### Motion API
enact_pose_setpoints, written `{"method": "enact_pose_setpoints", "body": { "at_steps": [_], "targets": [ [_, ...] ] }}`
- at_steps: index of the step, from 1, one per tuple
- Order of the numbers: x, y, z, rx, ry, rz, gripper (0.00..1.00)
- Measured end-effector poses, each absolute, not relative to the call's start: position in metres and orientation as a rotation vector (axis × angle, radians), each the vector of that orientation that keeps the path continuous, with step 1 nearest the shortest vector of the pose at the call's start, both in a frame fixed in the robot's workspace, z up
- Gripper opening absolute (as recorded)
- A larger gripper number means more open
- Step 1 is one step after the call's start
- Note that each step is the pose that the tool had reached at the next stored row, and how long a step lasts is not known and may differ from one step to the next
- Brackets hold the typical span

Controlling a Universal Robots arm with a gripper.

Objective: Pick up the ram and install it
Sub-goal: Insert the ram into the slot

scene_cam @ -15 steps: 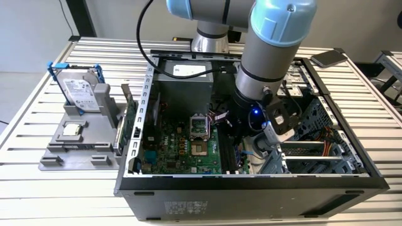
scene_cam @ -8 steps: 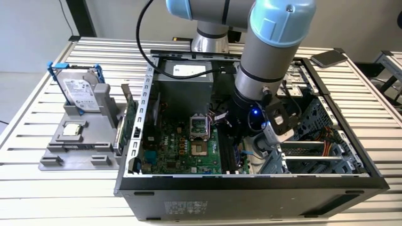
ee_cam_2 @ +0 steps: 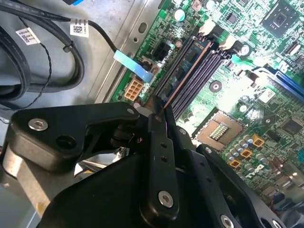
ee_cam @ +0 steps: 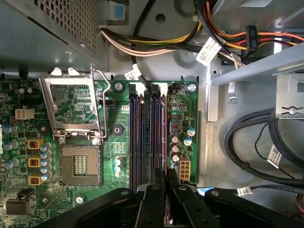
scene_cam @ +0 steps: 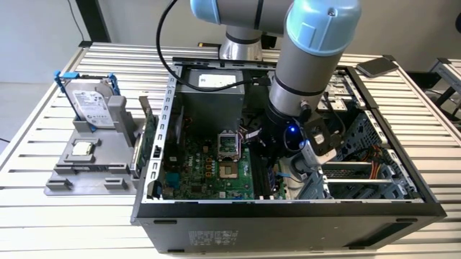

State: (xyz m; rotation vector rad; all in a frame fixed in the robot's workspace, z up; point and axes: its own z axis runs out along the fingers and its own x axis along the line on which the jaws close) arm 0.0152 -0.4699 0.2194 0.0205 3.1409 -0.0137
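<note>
The ram (ee_cam_2: 187,71) stands on edge in a memory slot of the motherboard (ee_cam: 61,102); in the second wrist view its thin upper edge runs from the end effector (ee_cam_2: 159,116) toward the slot latches, and in the first wrist view it sits in the slot nearest the small capacitors, on the side away from the empty CPU socket (ee_cam: 78,164).

Landmark: the open computer case (scene_cam: 288,208), lying on the slatted desk (scene_cam: 43,205).

- Robot arm (scene_cam: 310,59): reaches down into the case, over the motherboard's slot side.
- Power supply (scene_cam: 212,89): inside the case at its far end, above the motherboard.
- Grey fixture (scene_cam: 90,162): on the desk just outside the case, on the exterior view's left, carrying an upright hard drive (scene_cam: 92,108).
- End effector: inside the case, fingers (ee_cam: 154,199) drawn close together on the end of the ram's upper edge; clamped on it as far as both wrist views show.
- Black cables (ee_cam: 251,142): on the case floor beside the motherboard.
</note>
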Motion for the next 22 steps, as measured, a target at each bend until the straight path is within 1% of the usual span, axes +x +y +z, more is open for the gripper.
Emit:
{"method": "enact_pose_setpoints", "body": {
  "at_steps": [22],
  "targets": [
    [0.0152,-0.4701,0.218,0.056,3.142,-0.016,0.0]
  ]
}}
